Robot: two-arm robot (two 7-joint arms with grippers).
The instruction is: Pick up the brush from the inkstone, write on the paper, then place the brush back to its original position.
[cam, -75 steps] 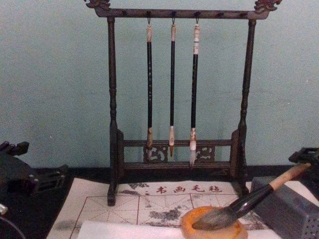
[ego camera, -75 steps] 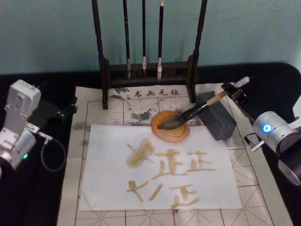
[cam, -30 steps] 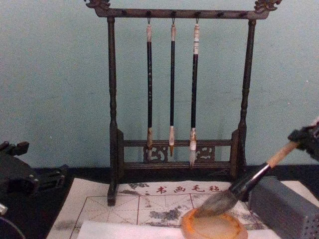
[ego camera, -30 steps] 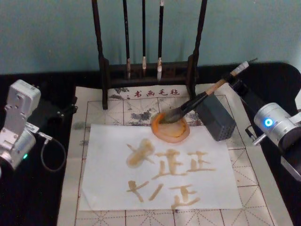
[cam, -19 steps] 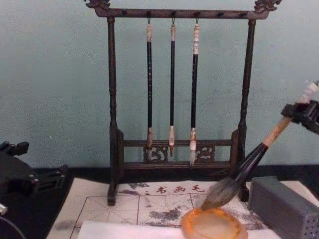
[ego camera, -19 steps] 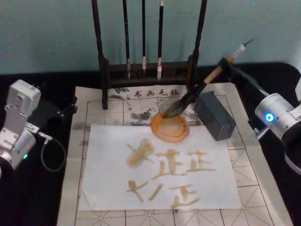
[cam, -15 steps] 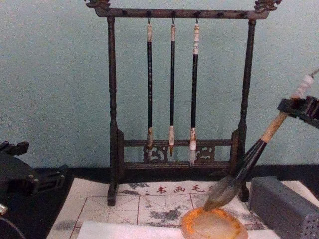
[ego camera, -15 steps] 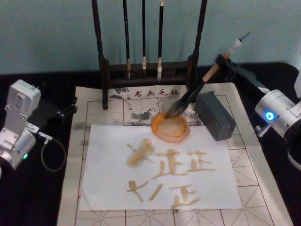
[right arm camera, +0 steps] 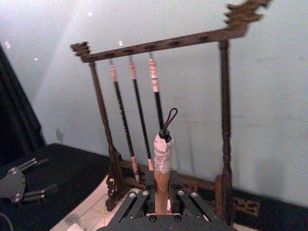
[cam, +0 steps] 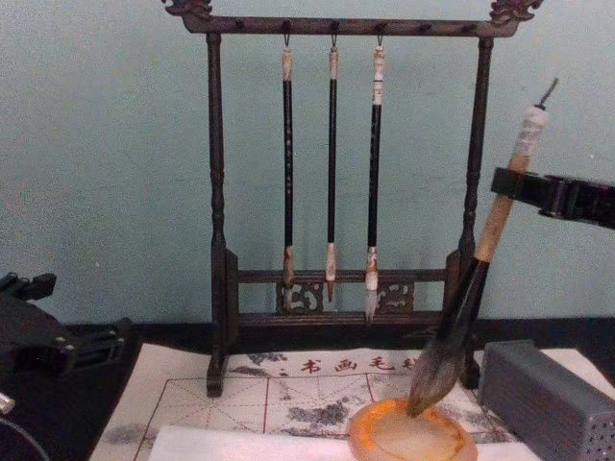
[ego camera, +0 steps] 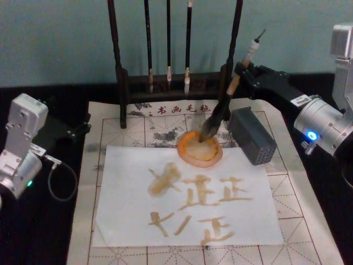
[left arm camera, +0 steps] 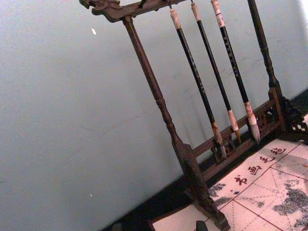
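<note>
My right gripper is shut on the pale wooden handle of the brush, just below its white-taped top. The brush stands steeply tilted. Its bushy bristles point down into the round orange inkstone, and the tip is at or just above the dish. In the right wrist view the taped brush top rises between the shut fingers. The white paper lies in front of the inkstone and bears several orange-brown strokes. My left gripper is parked open at the far left, off the mat.
A dark wooden stand with three thin hanging brushes stands behind the inkstone. A grey perforated block sits right of the dish, under my right arm. The cream grid mat lies under everything.
The brush lay flat across the inkstone and the grey block. My right gripper has raised its handle and swung it nearly upright, bristles staying over the dish. The left arm has not moved.
</note>
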